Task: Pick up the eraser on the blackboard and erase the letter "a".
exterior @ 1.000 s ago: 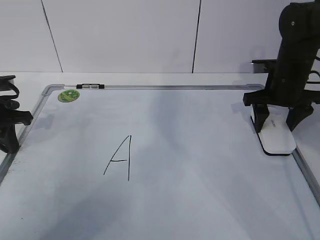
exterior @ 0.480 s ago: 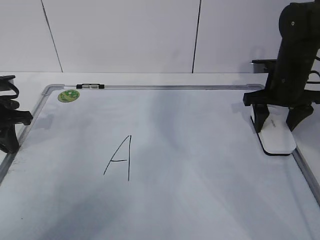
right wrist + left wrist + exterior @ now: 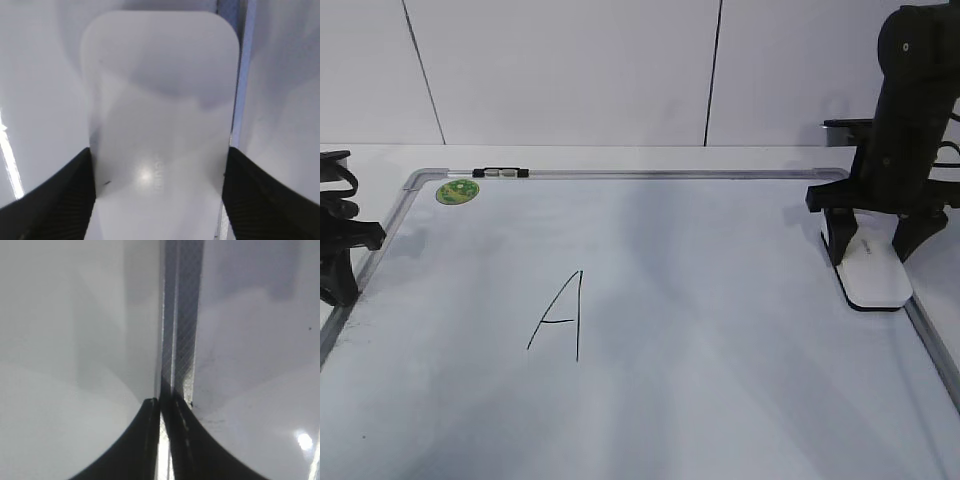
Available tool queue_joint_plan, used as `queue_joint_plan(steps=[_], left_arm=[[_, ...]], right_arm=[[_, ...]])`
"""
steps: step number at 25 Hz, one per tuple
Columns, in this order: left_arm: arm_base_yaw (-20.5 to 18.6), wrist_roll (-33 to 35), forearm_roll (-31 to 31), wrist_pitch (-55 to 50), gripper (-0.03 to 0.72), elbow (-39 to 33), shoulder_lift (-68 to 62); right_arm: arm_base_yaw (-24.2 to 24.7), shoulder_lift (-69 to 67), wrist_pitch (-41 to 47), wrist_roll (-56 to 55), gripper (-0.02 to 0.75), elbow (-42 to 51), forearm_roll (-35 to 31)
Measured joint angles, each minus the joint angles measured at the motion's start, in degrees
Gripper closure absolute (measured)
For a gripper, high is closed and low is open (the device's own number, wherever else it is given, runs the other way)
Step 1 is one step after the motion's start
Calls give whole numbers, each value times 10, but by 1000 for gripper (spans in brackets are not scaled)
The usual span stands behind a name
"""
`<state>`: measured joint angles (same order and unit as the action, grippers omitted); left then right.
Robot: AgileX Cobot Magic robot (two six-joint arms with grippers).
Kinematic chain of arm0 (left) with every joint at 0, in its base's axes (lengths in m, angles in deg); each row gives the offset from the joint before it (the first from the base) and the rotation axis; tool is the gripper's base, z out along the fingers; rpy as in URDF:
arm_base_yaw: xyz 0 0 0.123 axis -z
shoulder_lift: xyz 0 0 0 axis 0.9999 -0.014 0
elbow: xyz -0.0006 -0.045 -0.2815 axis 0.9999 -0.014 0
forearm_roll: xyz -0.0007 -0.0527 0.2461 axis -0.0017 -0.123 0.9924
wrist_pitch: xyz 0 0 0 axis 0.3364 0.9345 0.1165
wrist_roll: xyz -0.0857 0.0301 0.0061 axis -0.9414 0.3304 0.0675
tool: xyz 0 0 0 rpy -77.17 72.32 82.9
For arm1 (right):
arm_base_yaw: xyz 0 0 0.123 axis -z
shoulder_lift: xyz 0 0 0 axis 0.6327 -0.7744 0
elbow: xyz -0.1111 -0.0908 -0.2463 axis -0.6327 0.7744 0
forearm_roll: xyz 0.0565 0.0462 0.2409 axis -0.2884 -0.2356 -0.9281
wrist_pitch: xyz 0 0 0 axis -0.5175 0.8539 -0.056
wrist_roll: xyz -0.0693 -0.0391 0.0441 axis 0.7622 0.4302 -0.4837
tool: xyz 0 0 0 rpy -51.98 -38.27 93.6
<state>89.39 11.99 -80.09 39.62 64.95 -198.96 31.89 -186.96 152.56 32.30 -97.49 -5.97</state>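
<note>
The white eraser [image 3: 876, 278] lies on the blackboard [image 3: 720, 300] against its right frame. My right gripper [image 3: 873, 252] stands over it with one finger on each long side. In the right wrist view the eraser [image 3: 160, 90] fills the gap between the fingers [image 3: 159, 152], which touch both its edges. Only a tall capital "A" [image 3: 560, 315] shows on the board; no small letter "a" is in view. My left gripper [image 3: 338, 270] is shut and empty at the board's left frame, and in the left wrist view its tips [image 3: 162, 402] sit over the frame rail [image 3: 182, 315].
A round green sticker [image 3: 457, 191] and a small black-silver clip [image 3: 500, 172] sit at the board's far left corner. A white panelled wall stands behind the table. The board's right frame runs next to the eraser.
The eraser has not moved between the right fingers. Both arms hold their places.
</note>
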Motion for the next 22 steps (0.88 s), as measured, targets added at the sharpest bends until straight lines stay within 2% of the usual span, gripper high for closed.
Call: queue_joint_plan(steps=[6,22], left_arm=[[0,0,0,0,632,0,0],[-2,0,-4,0,619,0,-1]], right_arm=[[0,0,0,5,76,0,2],[0,9,0,10,71,-1,2]])
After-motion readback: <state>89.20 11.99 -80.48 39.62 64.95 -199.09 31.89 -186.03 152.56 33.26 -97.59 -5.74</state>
